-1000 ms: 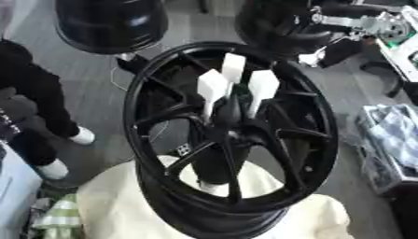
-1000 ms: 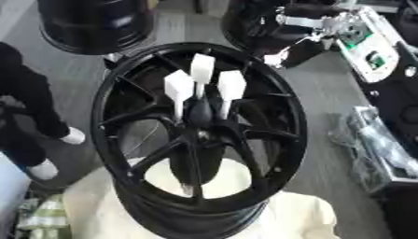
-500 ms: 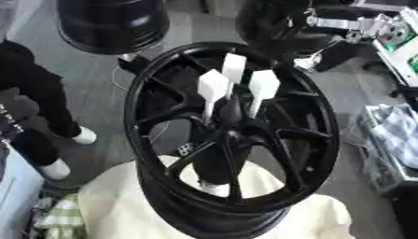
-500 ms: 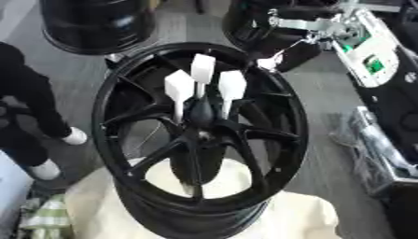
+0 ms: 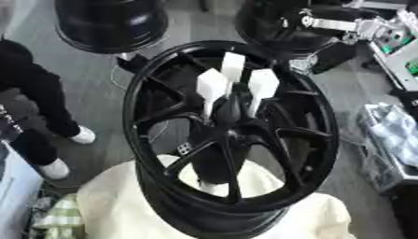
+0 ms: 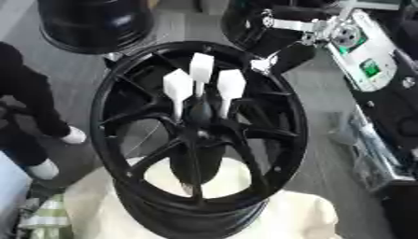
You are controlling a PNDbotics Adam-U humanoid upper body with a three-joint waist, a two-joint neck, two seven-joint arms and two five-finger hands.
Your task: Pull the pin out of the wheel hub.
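A black multi-spoke wheel hub (image 5: pixel 163 154) stands tilted on a cream cloth (image 5: pixel 122 200). Three white pins with chunky cube-like heads stick up from its centre: one at the back (image 5: pixel 233 67), one on the left (image 5: pixel 211 86), one on the right (image 5: pixel 263 84). My right arm comes in from the upper right with a silver joint (image 6: pixel 296 24). Its dark hand (image 6: pixel 287 57) hangs just outside the hub's upper right rim, apart from the pins. My left hand does not show.
Two more black wheels lie on the grey floor behind, one at top left (image 5: pixel 110 23) and one at top right (image 5: pixel 274 21). A green and white device (image 6: pixel 365 56) and plastic-wrapped items (image 5: pixel 392 135) fill the right side. A person's dark legs (image 5: pixel 37 102) stand at left.
My right arm has moved left and down, bringing its hand closer to the hub's upper right rim. The pins and hub have not moved.
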